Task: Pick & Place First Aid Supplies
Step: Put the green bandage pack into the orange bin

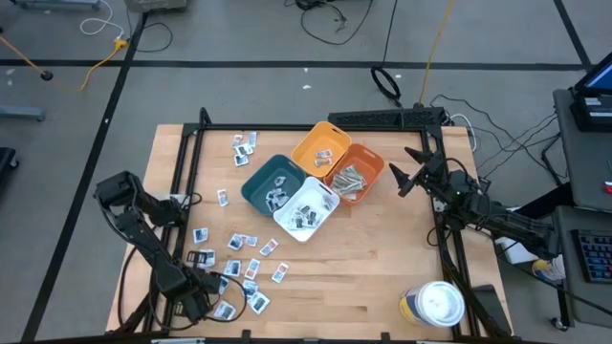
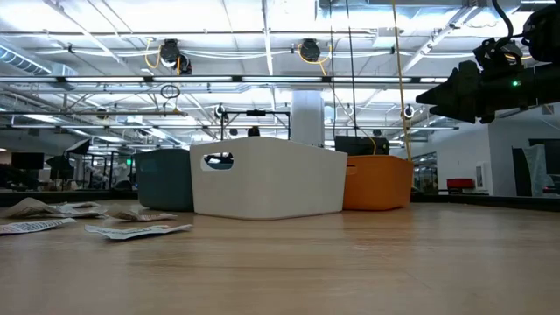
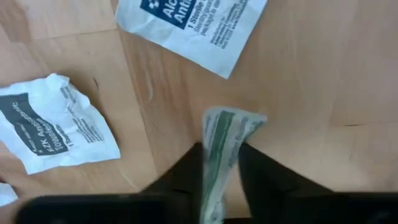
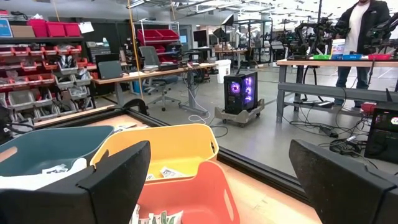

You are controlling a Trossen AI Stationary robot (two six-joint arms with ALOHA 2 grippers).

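Grey-green wrapped strip [image 3: 225, 158] pinched between the left gripper [image 3: 222, 171] fingers — right gripper [image 4: 217, 180] wide apart, idle.

In the left wrist view the lower end of the green-striped strip [image 3: 225, 155] ran off the picture's edge between the dark fingers [image 3: 267, 183], so its full length could not be seen. The blue-marked white packet [image 3: 189, 25] was cut off by the edge, its lettering only partly legible, and the crumpled packet [image 3: 53, 127] carried print too blurred to read. From above, the left gripper [image 1: 203, 290] sat among scattered packets [image 1: 239, 253] whose marks were too small to tell apart. In the low view the white bin [image 2: 267, 178] hid most of the teal bin [image 2: 164, 179] and orange bin [image 2: 378, 182]. The tub [image 1: 438, 306] was wholly in view from above.
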